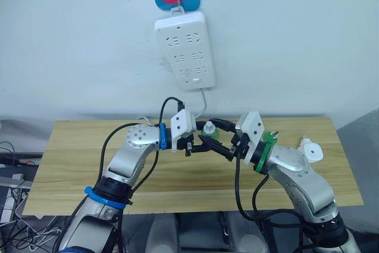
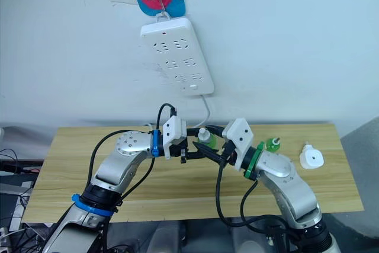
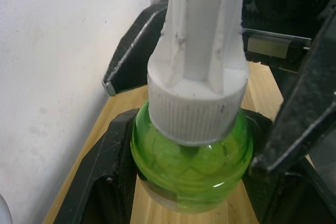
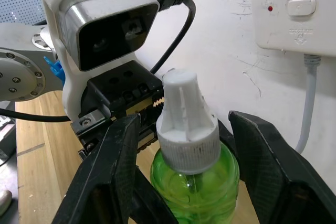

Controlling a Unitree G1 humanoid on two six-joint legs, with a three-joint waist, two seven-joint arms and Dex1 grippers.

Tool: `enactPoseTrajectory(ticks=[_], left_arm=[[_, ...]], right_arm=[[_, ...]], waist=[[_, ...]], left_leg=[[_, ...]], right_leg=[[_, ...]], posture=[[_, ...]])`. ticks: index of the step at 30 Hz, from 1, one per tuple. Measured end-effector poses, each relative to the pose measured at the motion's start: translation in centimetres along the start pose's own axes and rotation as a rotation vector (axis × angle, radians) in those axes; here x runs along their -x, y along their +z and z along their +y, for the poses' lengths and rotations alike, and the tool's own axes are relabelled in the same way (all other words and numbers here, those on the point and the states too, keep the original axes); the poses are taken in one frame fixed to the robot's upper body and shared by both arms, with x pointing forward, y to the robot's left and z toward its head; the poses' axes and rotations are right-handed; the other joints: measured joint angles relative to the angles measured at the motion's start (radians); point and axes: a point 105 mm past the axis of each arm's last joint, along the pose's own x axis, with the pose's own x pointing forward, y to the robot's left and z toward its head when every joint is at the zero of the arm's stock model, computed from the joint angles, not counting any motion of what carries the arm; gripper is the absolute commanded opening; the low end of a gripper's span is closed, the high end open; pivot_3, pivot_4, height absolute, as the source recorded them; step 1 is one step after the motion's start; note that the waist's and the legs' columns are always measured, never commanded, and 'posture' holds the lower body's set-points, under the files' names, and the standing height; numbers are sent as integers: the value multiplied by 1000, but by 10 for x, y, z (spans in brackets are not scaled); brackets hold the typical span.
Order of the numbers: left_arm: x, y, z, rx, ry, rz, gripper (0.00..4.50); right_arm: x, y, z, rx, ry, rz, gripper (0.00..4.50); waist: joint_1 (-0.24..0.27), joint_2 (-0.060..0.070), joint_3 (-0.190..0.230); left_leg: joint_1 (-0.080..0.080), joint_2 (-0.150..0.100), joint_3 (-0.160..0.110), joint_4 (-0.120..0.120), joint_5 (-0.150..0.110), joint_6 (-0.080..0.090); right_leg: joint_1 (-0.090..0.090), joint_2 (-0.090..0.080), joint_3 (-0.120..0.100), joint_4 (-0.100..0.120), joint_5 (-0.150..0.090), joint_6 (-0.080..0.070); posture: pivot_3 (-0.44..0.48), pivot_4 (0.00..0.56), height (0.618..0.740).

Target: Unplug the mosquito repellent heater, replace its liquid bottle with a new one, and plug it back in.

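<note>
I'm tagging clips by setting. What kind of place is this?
Probably an indoor lab or test bench: a plain wooden table against a bare white wall, a long white multi-socket power strip hung on it, and loose cables beside the table.

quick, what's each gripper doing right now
Left gripper: shut on the green bottle.
Right gripper: open, fingers either side of the same bottle.

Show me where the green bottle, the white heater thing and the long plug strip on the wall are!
green bottle (image 4: pixel 195 179): right wrist view, on its green belly under the white cap.
heater (image 2: pixel 310 158): right eye view, on its white face, lying on the table.
power strip (image 1: pixel 185 48): left eye view, on its socket face.
</note>
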Motion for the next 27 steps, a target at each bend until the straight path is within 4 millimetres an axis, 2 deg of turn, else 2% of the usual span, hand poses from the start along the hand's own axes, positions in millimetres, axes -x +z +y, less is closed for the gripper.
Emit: enactPoseTrajectory(ticks=[1,4,5,14,18,21,24,27], left_arm=[[0,0,0,0,0,0,2276],[0,-2,0,7,2,6,2276],[0,-2,0,8,3,6,2276],[1,-3,-2,12,-2,4,2276],[2,-2,-11,6,-74,-4,2276],[3,0,-21,8,-160,-12,2276],[10,4,-31,-3,-230,-12,2276],[17,-1,-40,19,-257,17,2276]], right_arm=[[0,-1,0,1,-4,4,2222],[1,0,-1,23,-9,3,1196],[1,0,-2,28,-8,5,1078],[2,0,0,21,32,6,1084],[6,1,3,59,230,54,1084],[6,5,-2,67,524,105,1084],[-5,10,-3,73,810,115,1084],[-12,3,1,99,954,118,1084]], waist=[[0,0,-1],[0,0,-3],[0,0,-4],[-1,0,-11],[-1,0,-11],[-8,0,-11],[-9,0,-11],[-4,1,-11]], left_leg=[[0,0,0,0,0,0],[0,0,0,0,0,0],[0,0,0,0,0,0],[0,0,0,0,0,0],[1,0,0,1,0,0],[2,0,0,1,-2,4],[3,2,-2,-1,-2,5],[3,2,-2,-2,0,3]], right_leg=[[0,0,0,0,0,0],[0,0,0,0,0,0],[0,0,0,0,0,0],[0,0,0,0,0,0],[1,0,0,0,0,0],[2,1,1,0,1,-1],[2,4,0,0,1,-2],[1,4,-1,-2,1,-2]], posture=[[-93,231,740],[-93,231,740],[-93,231,740],[-112,240,740],[-108,235,740],[-77,241,740],[-40,249,740],[-33,231,740]])
